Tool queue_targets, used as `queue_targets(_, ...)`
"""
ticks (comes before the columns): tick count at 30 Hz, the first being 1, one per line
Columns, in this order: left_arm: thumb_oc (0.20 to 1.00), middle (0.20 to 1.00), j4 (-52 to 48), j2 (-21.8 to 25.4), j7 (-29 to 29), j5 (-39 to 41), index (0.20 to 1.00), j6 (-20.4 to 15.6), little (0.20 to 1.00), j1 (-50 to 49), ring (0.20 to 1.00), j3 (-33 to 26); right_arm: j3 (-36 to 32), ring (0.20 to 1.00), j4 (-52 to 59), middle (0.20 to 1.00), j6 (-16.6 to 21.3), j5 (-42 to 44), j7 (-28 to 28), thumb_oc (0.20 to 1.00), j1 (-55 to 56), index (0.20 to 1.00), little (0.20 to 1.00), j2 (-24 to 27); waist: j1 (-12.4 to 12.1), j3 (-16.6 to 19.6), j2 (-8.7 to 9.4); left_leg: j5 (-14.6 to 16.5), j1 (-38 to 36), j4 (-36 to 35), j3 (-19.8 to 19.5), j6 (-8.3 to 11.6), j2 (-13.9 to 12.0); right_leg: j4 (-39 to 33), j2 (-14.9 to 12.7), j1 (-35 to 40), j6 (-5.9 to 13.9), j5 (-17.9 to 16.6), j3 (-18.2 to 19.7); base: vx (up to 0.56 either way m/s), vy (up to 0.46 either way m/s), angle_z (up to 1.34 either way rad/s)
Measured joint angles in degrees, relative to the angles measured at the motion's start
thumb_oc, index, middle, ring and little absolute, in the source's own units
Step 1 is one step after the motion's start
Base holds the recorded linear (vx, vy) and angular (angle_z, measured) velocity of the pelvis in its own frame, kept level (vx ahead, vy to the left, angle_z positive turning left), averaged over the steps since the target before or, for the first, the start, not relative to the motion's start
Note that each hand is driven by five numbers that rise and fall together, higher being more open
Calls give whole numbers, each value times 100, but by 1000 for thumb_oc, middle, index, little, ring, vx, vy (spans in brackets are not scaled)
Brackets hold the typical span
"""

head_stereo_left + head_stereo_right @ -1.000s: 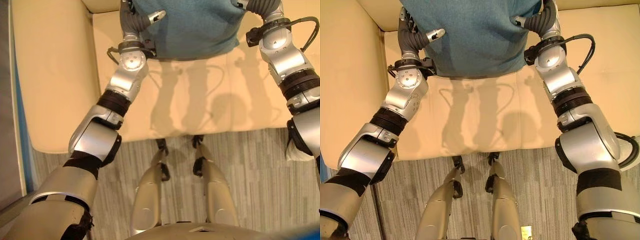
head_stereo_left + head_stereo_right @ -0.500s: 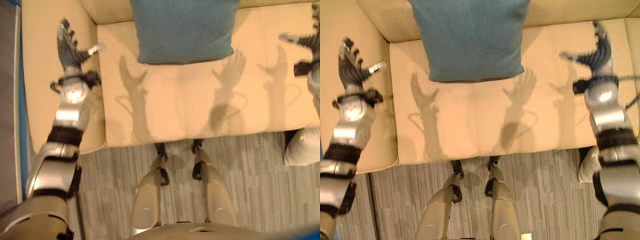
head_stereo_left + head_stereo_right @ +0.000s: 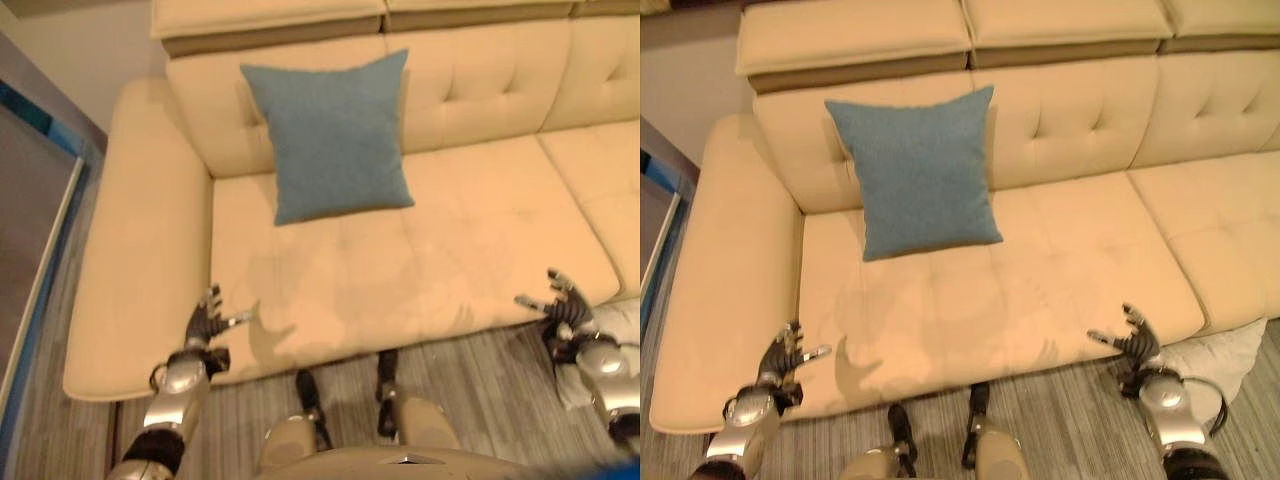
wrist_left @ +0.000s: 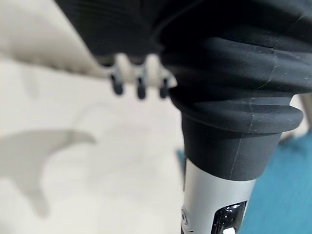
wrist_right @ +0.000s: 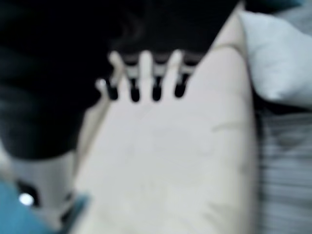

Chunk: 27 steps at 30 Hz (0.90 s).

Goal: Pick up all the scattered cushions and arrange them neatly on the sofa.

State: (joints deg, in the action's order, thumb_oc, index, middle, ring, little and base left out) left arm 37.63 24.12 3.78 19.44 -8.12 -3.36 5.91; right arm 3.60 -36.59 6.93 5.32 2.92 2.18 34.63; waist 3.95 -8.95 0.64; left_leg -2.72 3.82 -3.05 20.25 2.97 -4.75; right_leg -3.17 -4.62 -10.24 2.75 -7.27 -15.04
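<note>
Both hands have released the blue cushion (image 3: 917, 172), now propped against the sofa (image 3: 1070, 270) backrest at 11 o'clock; left hand (image 3: 205, 325) and right hand (image 3: 1133, 343) hang spread and empty, leaving the white cushion (image 3: 1205, 362) on the floor (image 3: 1070, 440) at 4 o'clock.

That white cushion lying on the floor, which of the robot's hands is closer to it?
Its right hand, open, hovers at the sofa's front edge just above the white cushion on the floor. Its left hand, open too, is far across, by the sofa's armrest.
</note>
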Motion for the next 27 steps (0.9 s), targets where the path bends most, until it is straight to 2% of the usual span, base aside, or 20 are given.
queue_targets(2,1000,1000,653,-190,-146,-406,1000,84,1000,-132,1000,144,73,1000,-473,1000,8,-252,-52,1000,126,1000,1000,-380,11,171,-65,80,-332,24,34,82,-76,-109,88,392,-24,29,14,5,-35,-7)
queue_targets(6,1000,1000,1209,-556,-256,-1010,1000,218,1000,-363,1000,311,361,1000,-1207,1000,-106,-508,-94,1000,368,1000,1000,-572,14,428,-217,180,-367,269,-58,169,-121,-87,116,419,-62,117,113,-7,38,-10)
queue_targets(7,1000,1000,1341,-595,-237,-1034,1000,220,1000,-337,1000,308,318,1000,-1317,1000,-97,-507,-79,1000,405,1000,1000,-688,-47,407,-146,198,-367,439,-446,182,-49,-52,98,419,-98,132,324,-30,94,-56)
queue_targets(8,1000,1000,1484,-623,-216,-1148,1000,261,1000,-338,1000,321,344,1000,-1520,1000,-101,-507,-56,1000,274,1000,1000,-851,-141,428,-23,212,-393,590,-1223,184,67,-9,46,393,-105,127,518,-39,62,-78)
queue_targets(11,1000,1000,1904,-807,-151,-1212,1000,277,1000,-71,1000,302,355,1000,-1987,1000,-110,-514,-15,1000,152,1000,1000,-892,-100,427,-51,298,-422,492,-1945,289,107,0,41,216,-15,61,749,-73,146,-57)
queue_targets(12,1000,1000,2212,-916,-134,-1224,1000,286,1000,194,1000,324,366,1000,-2377,1000,-160,-553,-27,1000,150,1000,1000,-923,-44,429,-57,402,-507,311,-1891,152,117,22,42,149,53,-50,805,-147,288,-32)
queue_targets(13,1000,1000,2294,-906,-130,-1235,1000,296,1000,318,1000,330,371,1000,-2649,1000,-224,-563,-26,1000,87,1000,1000,-1012,-12,424,40,442,-549,218,-1762,117,238,90,-54,35,72,-65,915,-193,309,-68)
queue_targets(14,1000,1000,2256,-837,-99,-1339,1000,301,1000,370,1000,441,383,1000,-2923,1000,-255,-673,-16,1000,30,1000,1000,-1163,-23,373,264,437,-541,237,-1696,58,509,177,-156,-188,200,-115,1216,-220,323,-195)
queue_targets(15,1000,1000,2219,-813,-90,-1398,1000,309,1000,415,1000,671,350,1000,-3309,1000,-294,-795,1,1000,-345,1000,1000,-1188,-125,275,356,385,-571,99,-1701,-421,864,184,-279,-530,797,154,1554,-262,243,-260)
queue_targets(16,1000,1000,2211,-910,-78,-1397,1000,324,1000,481,1000,533,331,1000,-3419,1000,-337,-830,14,1000,-561,1000,1000,-1217,-40,77,164,292,-528,66,-1214,-733,762,381,-359,-730,967,-28,1140,-351,314,-300)
queue_targets(17,1000,1000,2194,-942,-71,-1404,1000,313,1000,526,1000,358,372,1000,-3425,1000,-413,-903,6,1000,-511,1000,1000,-1299,-41,4,106,234,-458,28,-783,-855,741,552,-433,-875,1123,-168,724,-387,318,-231)
queue_targets(18,1000,1000,2224,-830,-62,-1447,1000,319,1000,506,1000,255,373,1000,-3433,1000,-419,-904,-2,1000,-442,1000,1000,-1468,-28,-56,198,236,-330,106,-444,-985,779,627,-642,-801,1182,-120,185,-326,290,-206)
queue_targets(19,1000,1000,2222,-783,-61,-1455,1000,334,1000,518,1000,324,371,1000,-3484,1000,-488,-903,-16,1000,-379,1000,1000,-1497,-78,-142,48,151,-312,120,-97,-1033,605,1804,-770,-784,1020,197,-480,-280,204,-146)
queue_targets(20,1000,1000,2215,-782,-75,-1455,1000,344,1000,500,1000,361,371,1000,-3450,1000,-495,-904,-20,1000,-247,1000,1000,-1476,-73,-152,-139,68,-334,94,-7,-1017,408,2781,-666,-618,943,843,-548,-230,124,-95)
queue_targets(21,1000,1000,2212,-748,-84,-1451,1000,345,1000,446,1000,324,377,1000,-3422,1000,-480,-904,-30,1000,-186,1000,1000,-1481,-62,-141,-208,-16,-340,85,176,-986,248,3359,-514,-448,883,1245,-426,-198,62,-69)
queue_targets(23,1000,1000,2222,-674,-85,-1451,1000,362,1000,279,1000,254,398,1000,-3407,1000,-480,-905,-38,1000,-229,1000,1000,-1481,-239,-78,-228,-117,-384,-24,522,-867,-5,3852,-426,-178,752,1606,-515,-90,-31,-100)
queue_targets(24,1000,1000,2225,-634,-88,-1451,1000,384,1000,191,1000,254,436,1000,-3381,1000,-477,-905,-36,1000,-243,1000,1000,-1459,-377,52,-184,-145,-307,-12,719,-825,-130,3702,-500,61,689,1808,-704,-84,-90,-133)
queue_targets(25,1000,1000,2228,-611,-89,-1449,1000,419,1000,108,1000,243,492,1000,-3274,1000,-484,-906,-30,1000,-244,1000,1000,-1435,-476,140,-44,-121,-289,56,867,-672,-193,3154,-750,565,735,2089,-1130,-46,-132,-125)
queue_targets(26,1000,1000,2223,-569,-88,-1448,1000,424,1000,41,1000,246,516,1000,-3212,1000,-478,-909,-32,1000,-237,1000,1000,-1463,-564,208,77,-221,-247,80,885,-476,-163,2366,-604,836,879,2257,-1008,-89,-177,-102)
queue_targets(27,1000,1000,2255,-628,-96,-1455,1000,486,1000,3,1000,258,510,1000,-3213,1000,-472,-930,-24,1000,-278,1000,1000,-1449,-543,235,53,-370,-237,-3,741,-250,-312,1640,-199,1075,173,2009,-890,-12,-144,-84)
